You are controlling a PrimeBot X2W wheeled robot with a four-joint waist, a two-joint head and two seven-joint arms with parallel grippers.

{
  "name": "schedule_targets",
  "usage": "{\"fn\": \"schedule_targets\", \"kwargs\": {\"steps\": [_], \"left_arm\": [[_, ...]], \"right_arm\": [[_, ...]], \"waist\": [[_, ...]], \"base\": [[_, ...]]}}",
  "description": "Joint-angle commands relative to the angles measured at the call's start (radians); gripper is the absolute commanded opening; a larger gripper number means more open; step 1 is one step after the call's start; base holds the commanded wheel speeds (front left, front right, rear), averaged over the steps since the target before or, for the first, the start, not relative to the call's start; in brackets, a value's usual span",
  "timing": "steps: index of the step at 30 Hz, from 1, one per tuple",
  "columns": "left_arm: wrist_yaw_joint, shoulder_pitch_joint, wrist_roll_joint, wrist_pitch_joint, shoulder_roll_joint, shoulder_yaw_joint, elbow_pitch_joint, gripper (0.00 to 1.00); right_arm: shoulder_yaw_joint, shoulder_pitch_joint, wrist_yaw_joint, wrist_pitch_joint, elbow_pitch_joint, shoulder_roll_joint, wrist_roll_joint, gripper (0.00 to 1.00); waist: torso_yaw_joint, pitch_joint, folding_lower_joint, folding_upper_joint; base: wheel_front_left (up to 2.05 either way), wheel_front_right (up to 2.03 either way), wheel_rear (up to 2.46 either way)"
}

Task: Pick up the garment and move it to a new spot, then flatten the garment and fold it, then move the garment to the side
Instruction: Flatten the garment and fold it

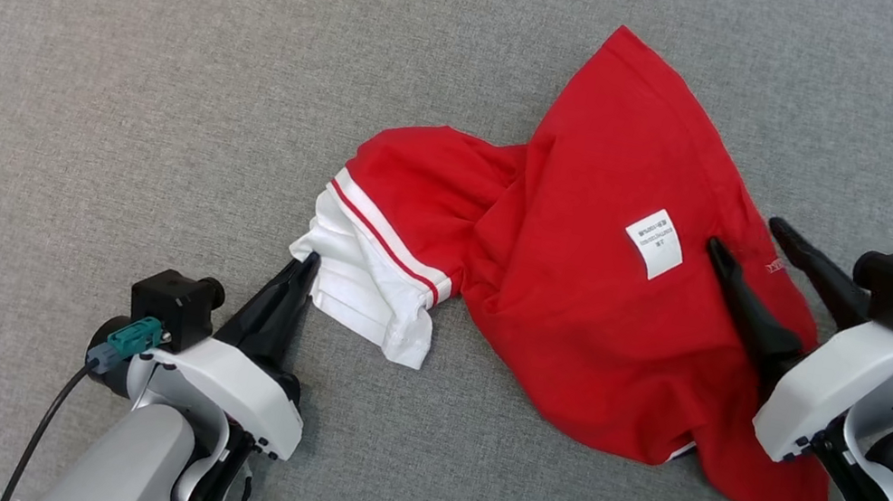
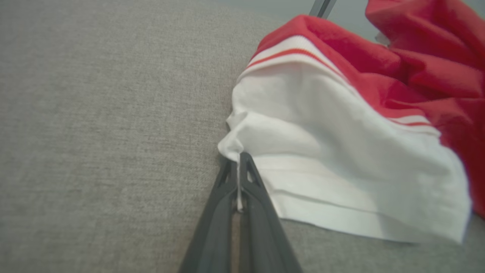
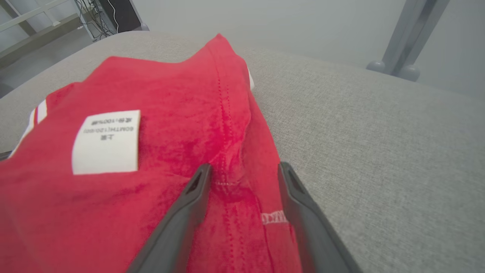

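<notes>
A red garment (image 1: 583,311) with a white sleeve (image 1: 367,282) and a white label (image 1: 654,243) lies crumpled on the grey cushion. My left gripper (image 1: 309,260) is shut on the corner of the white sleeve (image 2: 341,170), a sliver of cloth pinched between its fingers (image 2: 238,178). Over the garment's right edge my right gripper (image 1: 748,235) stands open, its fingers straddling a raised fold along the red seam (image 3: 231,178).
The grey fabric surface (image 1: 169,55) stretches wide to the left and behind the garment. A grey metal post (image 3: 411,34) stands beyond the cushion's far edge, and a shelf frame with cables (image 3: 57,22) sits off its far corner.
</notes>
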Motion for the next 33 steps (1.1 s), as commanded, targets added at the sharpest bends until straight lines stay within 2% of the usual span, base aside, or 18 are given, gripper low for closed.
{"fn": "schedule_targets", "kwargs": {"steps": [1,4,5,13,19,26,33], "left_arm": [[0.009,0.004,0.005,0.012,0.016,0.005,0.048,0.00],[0.010,0.002,0.007,0.005,0.014,0.010,0.057,0.00],[0.009,0.002,0.008,0.003,0.014,0.012,0.060,0.00],[0.017,-0.003,0.016,-0.010,0.016,0.032,0.048,0.00],[0.031,-0.003,0.043,-0.016,0.039,0.098,-0.076,0.00],[0.054,-0.049,0.088,-0.005,0.117,0.145,-0.241,0.00],[0.069,-0.150,0.108,0.055,0.177,0.168,-0.381,0.00]], "right_arm": [[0.010,-0.007,0.000,0.012,-0.002,-0.014,0.014,0.46],[0.018,-0.008,0.000,0.017,-0.018,-0.027,0.033,0.05],[0.021,-0.005,0.000,0.017,-0.023,-0.031,0.036,0.00],[0.007,0.018,0.000,-0.018,-0.065,-0.032,0.053,0.00],[-0.053,0.047,0.000,-0.089,-0.097,-0.003,0.123,0.00],[-0.142,0.055,0.000,-0.173,-0.138,0.007,0.234,0.00],[-0.221,0.015,0.000,-0.199,-0.183,-0.010,0.310,0.00]], "waist": [[0.001,0.001,0.0000,-0.0001],[0.000,0.001,0.0000,-0.0001],[-0.001,0.000,0.0000,-0.0001],[-0.017,-0.012,0.0000,-0.0001],[-0.045,-0.041,0.0000,-0.0001],[-0.115,-0.110,0.0000,-0.0001],[-0.165,-0.149,0.0000,-0.0001]], "base": [[0.00,0.00,0.00],[0.00,0.00,0.00],[0.00,0.00,0.00],[0.00,0.00,0.00],[0.00,0.00,0.00],[0.00,0.00,0.00],[0.00,0.00,0.00]]}}
